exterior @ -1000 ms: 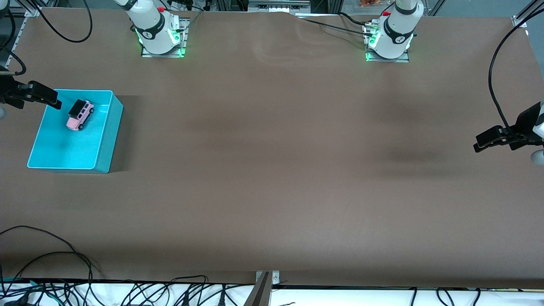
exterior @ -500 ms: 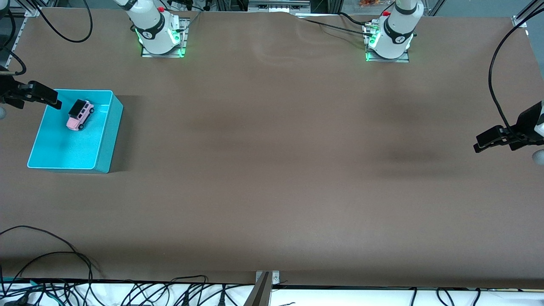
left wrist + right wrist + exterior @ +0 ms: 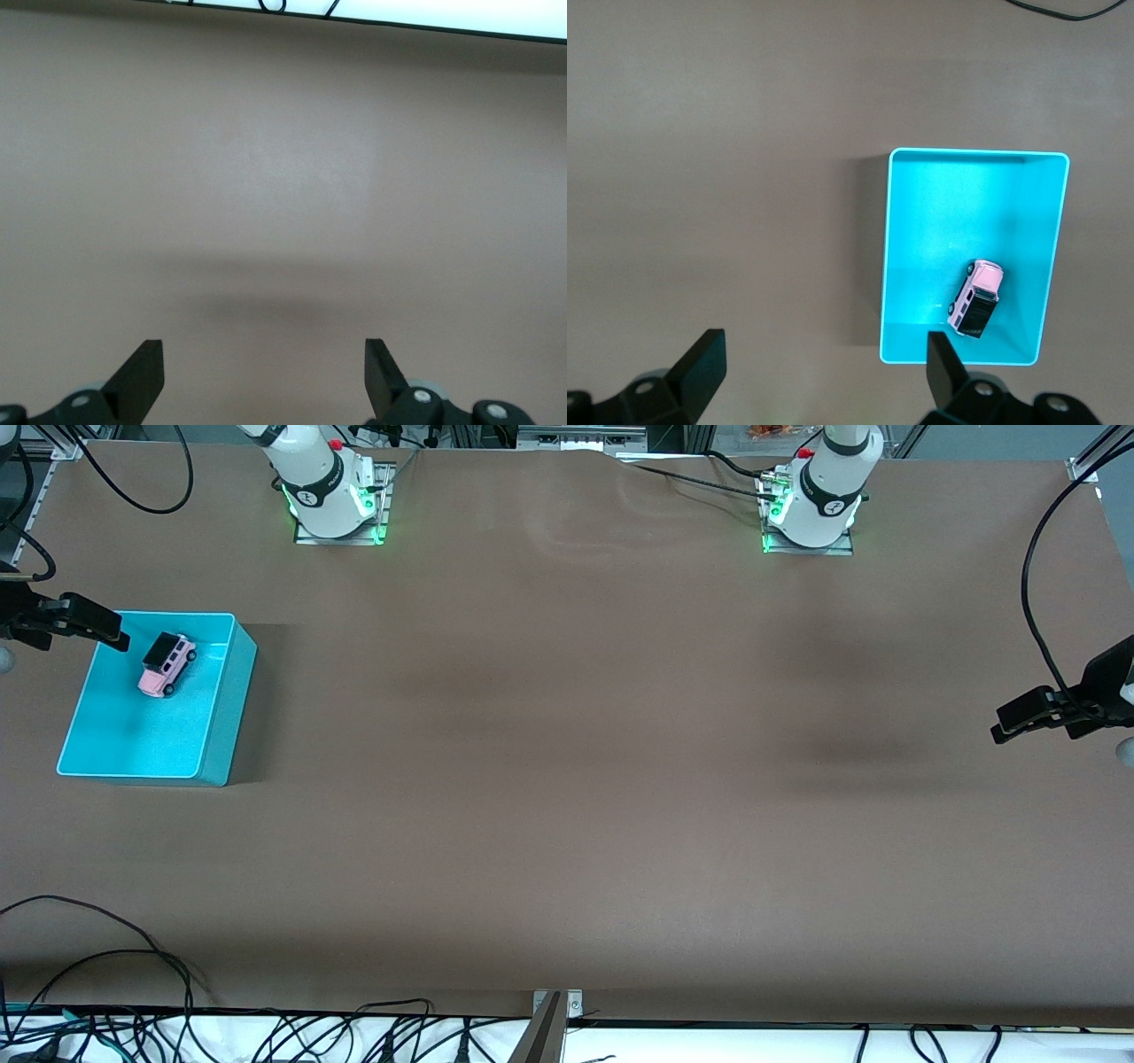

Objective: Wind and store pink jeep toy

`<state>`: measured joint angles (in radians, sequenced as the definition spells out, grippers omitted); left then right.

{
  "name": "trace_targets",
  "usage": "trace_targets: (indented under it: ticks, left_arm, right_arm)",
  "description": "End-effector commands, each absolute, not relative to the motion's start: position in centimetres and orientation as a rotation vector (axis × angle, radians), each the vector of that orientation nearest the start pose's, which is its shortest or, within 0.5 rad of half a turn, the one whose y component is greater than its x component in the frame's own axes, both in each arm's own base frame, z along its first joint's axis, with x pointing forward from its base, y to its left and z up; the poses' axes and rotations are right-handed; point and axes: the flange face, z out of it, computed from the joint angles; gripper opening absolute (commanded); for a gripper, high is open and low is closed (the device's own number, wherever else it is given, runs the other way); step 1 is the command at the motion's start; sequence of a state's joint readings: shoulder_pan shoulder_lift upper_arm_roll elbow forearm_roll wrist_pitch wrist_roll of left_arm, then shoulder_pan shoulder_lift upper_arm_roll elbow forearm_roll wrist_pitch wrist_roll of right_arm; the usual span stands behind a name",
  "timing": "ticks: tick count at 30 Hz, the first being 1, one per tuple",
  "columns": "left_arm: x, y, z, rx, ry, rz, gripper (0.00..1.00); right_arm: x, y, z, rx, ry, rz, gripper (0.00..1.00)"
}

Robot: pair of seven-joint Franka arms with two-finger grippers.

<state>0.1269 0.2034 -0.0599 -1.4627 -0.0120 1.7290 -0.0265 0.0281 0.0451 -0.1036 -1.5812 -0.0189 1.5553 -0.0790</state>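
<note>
The pink jeep toy [image 3: 166, 662] [image 3: 976, 298], light pink with a black roof, lies in the turquoise bin [image 3: 133, 735] [image 3: 966, 221], in the part farther from the front camera. My right gripper [image 3: 113, 636] [image 3: 824, 363] hangs open and holds nothing. It is over the bin's corner at the right arm's end of the table. My left gripper [image 3: 1005, 726] [image 3: 264, 372] hangs open and holds nothing, over bare table at the left arm's end.
The brown table [image 3: 567, 779] stretches between the two grippers. Both arm bases [image 3: 332, 496] [image 3: 811, 505] stand along the edge farthest from the front camera. Loose cables [image 3: 133, 974] lie along the edge nearest to it.
Both grippers have stayed in place at their own ends of the table. The jeep and the bin have not moved.
</note>
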Motion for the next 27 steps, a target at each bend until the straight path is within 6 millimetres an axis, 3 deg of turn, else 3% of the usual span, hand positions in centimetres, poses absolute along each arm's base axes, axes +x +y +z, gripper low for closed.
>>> trace_targets:
  ticks: [1,27]
  left_arm:
    - [62.76,4.75,57.65,-3.182,-0.149,-0.120,1.00]
    - [62.75,4.94,57.65,-3.181,-0.154,-0.120,1.00]
  right_arm:
    - [56.26,-4.42,59.80,-3.166,-0.024,0.132,1.00]
    - [55.98,-4.63,59.85,-3.159,-0.058,0.152,1.00]
